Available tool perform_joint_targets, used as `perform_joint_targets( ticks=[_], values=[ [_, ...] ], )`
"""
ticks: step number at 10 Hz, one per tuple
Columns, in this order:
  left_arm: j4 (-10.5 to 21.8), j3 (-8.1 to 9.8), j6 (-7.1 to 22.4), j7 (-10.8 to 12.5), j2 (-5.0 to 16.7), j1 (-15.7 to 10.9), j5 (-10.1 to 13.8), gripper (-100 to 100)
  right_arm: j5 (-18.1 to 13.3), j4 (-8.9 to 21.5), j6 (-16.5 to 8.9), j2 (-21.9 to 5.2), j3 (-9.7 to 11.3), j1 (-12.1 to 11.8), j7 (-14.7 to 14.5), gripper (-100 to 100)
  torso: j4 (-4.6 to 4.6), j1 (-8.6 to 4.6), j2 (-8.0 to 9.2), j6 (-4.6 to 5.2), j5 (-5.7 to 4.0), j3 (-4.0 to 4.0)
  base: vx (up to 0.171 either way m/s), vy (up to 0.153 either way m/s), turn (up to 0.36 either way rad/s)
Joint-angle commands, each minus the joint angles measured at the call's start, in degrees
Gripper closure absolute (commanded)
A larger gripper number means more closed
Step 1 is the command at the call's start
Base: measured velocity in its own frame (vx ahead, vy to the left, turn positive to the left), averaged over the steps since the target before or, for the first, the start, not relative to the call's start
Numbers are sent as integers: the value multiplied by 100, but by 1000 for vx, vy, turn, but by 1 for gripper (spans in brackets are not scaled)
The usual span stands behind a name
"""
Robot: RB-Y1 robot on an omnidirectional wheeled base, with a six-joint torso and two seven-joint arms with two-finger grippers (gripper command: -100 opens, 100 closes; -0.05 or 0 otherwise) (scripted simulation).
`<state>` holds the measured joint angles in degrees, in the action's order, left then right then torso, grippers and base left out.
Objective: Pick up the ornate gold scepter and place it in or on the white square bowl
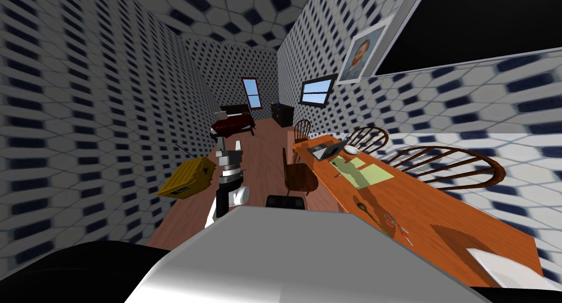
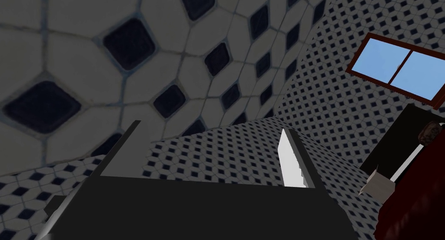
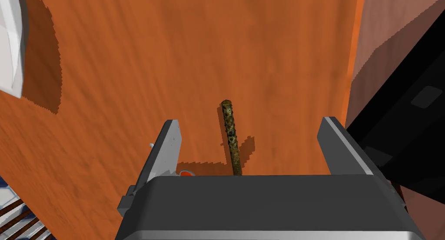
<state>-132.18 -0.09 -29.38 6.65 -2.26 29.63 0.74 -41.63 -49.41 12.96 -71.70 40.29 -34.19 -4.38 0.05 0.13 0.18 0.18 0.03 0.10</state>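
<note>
Right end effector (image 3: 250, 121) spread wide, scepter (image 3: 230, 131) between the jaws, on table (image 3: 174, 55)

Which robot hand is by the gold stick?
The right gripper: its open jaws frame the scepter lying on the orange table. The left gripper, also open, is held over the floor, away from the table.

Left hand (image 2: 210, 126), right hand (image 3: 250, 121): jaws apart.

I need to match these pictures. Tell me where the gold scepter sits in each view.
Head view: scepter on the orange table, near its close edge.
Right wrist view: scepter lies between the open right tool fingers.
Left wrist view: left tool open, pointed away from the table.
Shared landmark: the white bowl.
</note>
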Motion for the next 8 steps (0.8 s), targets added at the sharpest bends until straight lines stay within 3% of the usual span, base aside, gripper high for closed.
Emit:
perform_joint_targets(
  ticks=[1, 8],
  values=[
    [0, 0, 0, 0, 0, 0, 0, 0, 5, -93, -204, -89, 51, -124, 103, -100, 0, 0, 0, 0, 0, 0, 0, 0, 0],
    [0, 0, 0, 0, 0, 0, 0, 0, 3, -66, -269, -95, 44, -173, 122, -100, 0, -9, -4, -3, -3, -2, 1, 6, -16]
  ],
)
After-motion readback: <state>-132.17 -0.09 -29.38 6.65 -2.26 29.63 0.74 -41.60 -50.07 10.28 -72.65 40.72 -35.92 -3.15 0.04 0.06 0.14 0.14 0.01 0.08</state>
